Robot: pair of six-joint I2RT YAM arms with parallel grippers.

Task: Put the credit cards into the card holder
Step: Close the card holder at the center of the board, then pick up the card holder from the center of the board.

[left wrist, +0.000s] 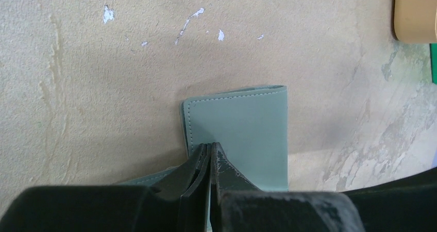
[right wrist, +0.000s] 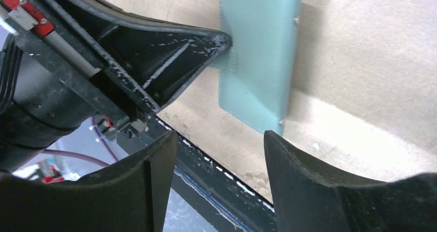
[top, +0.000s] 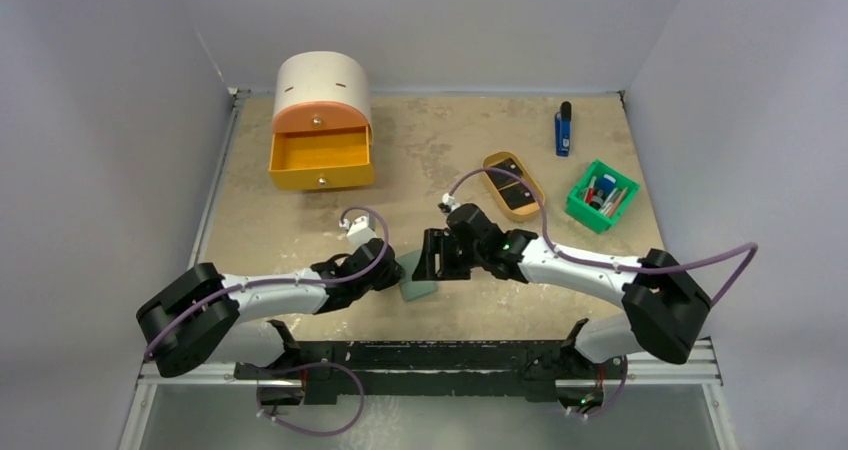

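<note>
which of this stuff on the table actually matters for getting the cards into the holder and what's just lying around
For the job: card holder, pinched in the left tool; black credit cards, lying in the tan tray.

Just lying about: orange drawer box; green bin; blue-and-black stick.

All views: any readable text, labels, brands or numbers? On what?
No text can be read in any view.
On the card holder: nothing, the faces shown are plain.
On the cards in the tray: black, too small to tell any print.
On the blue stick and the items in the bin: too small to read.
</note>
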